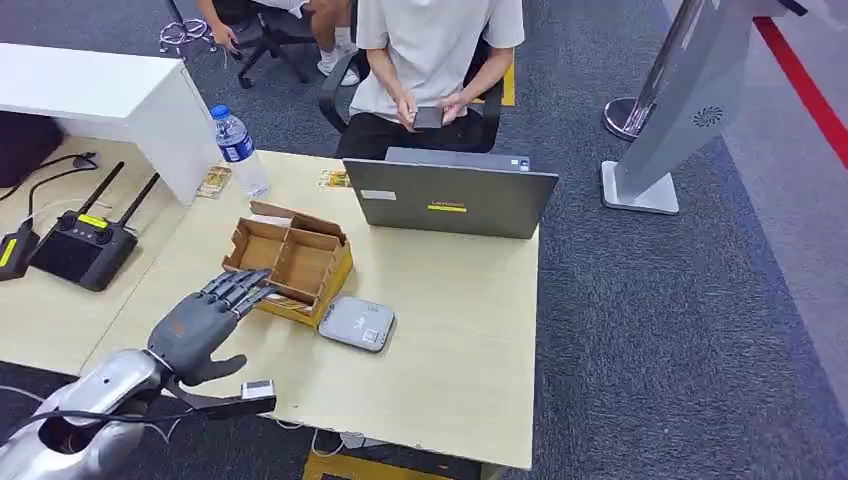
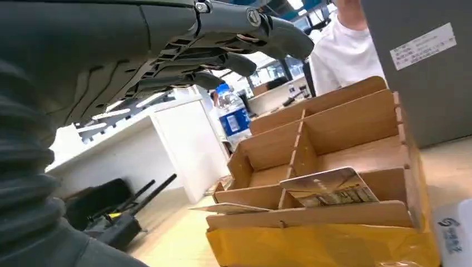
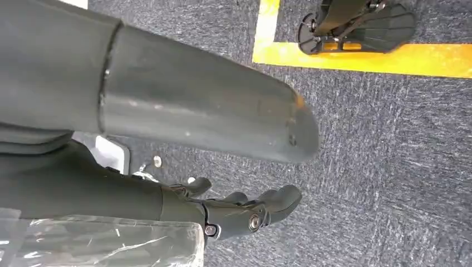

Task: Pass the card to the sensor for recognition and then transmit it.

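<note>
Head view, left hand: we see our left hand (image 1: 205, 325) over the table's near left part, fingers stretched out and spread, holding nothing, the fingertips (image 1: 252, 283) reaching the near left corner of the cardboard box (image 1: 290, 268).
Left wrist view, fingers: our fingers (image 2: 239, 33) extend straight above the box, apart from it, with nothing between them.
Card: a card (image 2: 329, 187) leans tilted in the box's near compartment, its upper edge above the front wall; a second flat card (image 2: 228, 209) lies across the neighbouring compartment's front edge.
Box: brown cardboard with dividers and a yellow outer face (image 2: 311, 245), standing on the light wooden table (image 1: 450, 330).
Sensor: a flat grey square device (image 1: 357, 323) lies on the table just beside the box, at its near right corner.
Right hand: in the right wrist view our right hand (image 3: 245, 208) hangs over dark carpet, fingers loosely curved and apart, with nothing in them.
Laptop: a grey laptop (image 1: 450, 200) stands open behind the box, its lid's back towards us.
Bottle: a water bottle (image 1: 240, 152) with a blue cap stands upright near the table's far left corner.
Person: someone in a white shirt (image 1: 430, 50) sits behind the laptop, holding a dark phone in both hands.
Side table: a black controller (image 1: 85, 245) with two antennas rests on the table to our left.
</note>
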